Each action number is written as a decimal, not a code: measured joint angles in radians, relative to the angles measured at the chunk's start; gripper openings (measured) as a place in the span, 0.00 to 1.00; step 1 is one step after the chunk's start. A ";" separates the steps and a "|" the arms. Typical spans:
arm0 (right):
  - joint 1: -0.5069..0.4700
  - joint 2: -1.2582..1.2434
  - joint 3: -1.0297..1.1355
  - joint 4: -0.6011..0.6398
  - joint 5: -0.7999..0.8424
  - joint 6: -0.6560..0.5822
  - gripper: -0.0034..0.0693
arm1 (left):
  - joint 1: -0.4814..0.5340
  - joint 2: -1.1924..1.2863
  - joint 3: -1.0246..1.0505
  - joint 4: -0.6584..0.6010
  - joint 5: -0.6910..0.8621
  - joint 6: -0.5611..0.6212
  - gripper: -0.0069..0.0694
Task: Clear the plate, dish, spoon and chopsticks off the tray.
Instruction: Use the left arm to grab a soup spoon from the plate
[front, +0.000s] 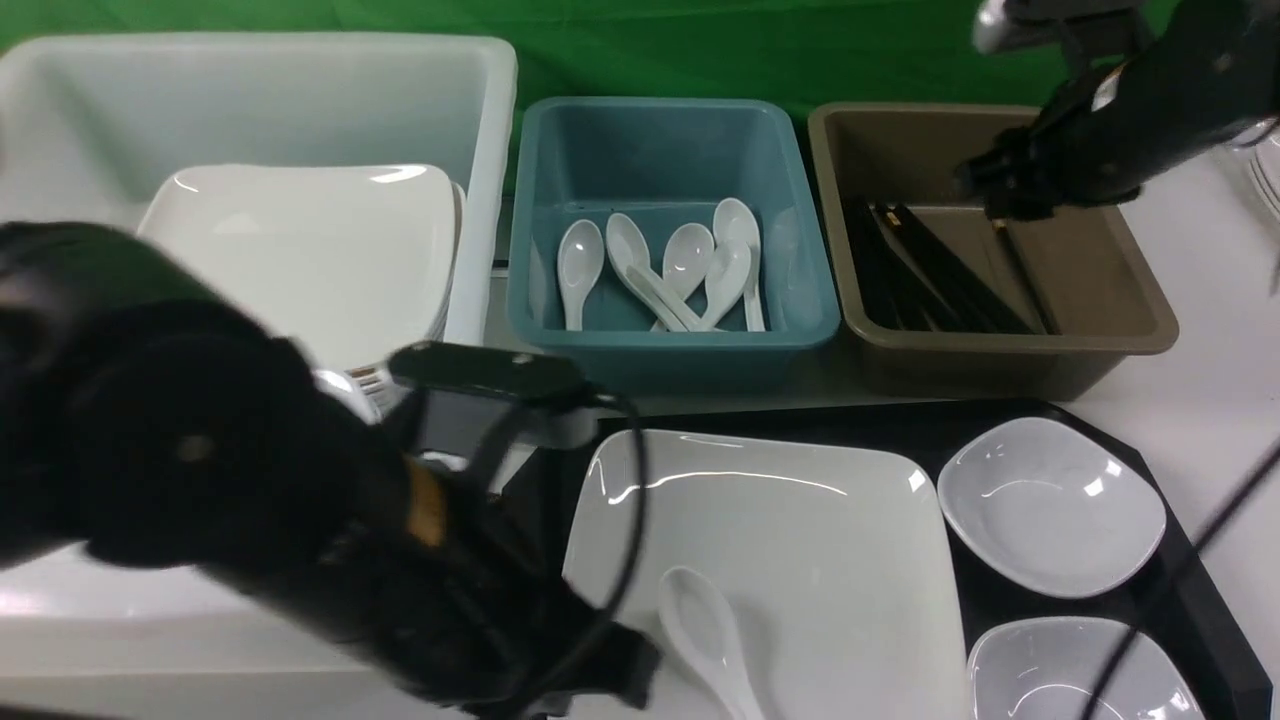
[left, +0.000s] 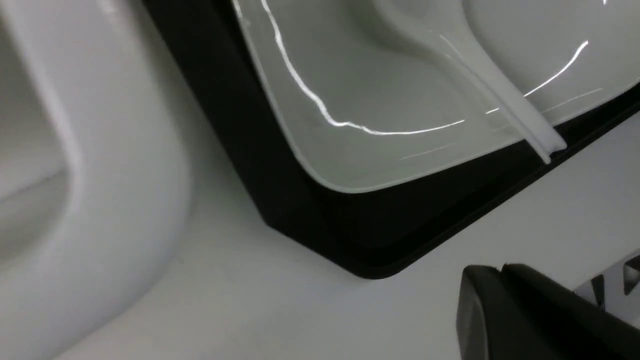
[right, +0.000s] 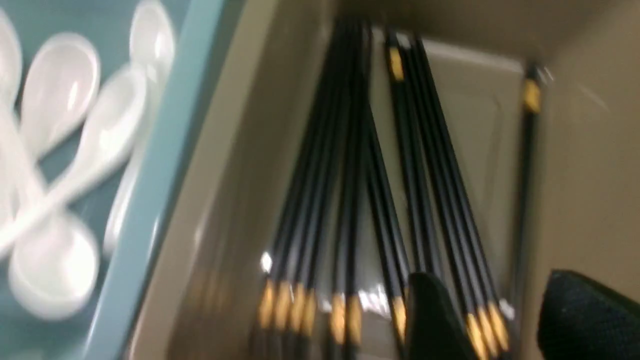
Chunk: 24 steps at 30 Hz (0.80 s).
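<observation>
Left hand (front: 620, 675), grip state unreadable behind its looming arm, is hovering beside the spoon (front: 705, 630) lying on the plate (front: 800, 540) on the tray (front: 975, 620), while the right hand (front: 1000, 200) is hanging open over chopsticks (front: 940, 280) in the brown tub (front: 1130, 300); spoon's probably next, needing a handle pinch.

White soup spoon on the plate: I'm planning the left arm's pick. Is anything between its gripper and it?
Nothing visible does. The glossy white soup spoon lies on the white square plate; the low rim of the black plastic tray lies well below the left gripper.
</observation>
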 joint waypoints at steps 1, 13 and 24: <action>0.000 -0.077 -0.002 -0.001 0.130 -0.018 0.37 | -0.015 0.052 -0.040 0.000 -0.003 -0.017 0.11; 0.000 -0.477 0.042 0.007 0.515 -0.025 0.18 | -0.023 0.399 -0.235 -0.078 -0.009 -0.113 0.55; 0.000 -0.679 0.336 0.011 0.398 -0.025 0.26 | -0.023 0.645 -0.332 -0.163 -0.029 -0.144 0.77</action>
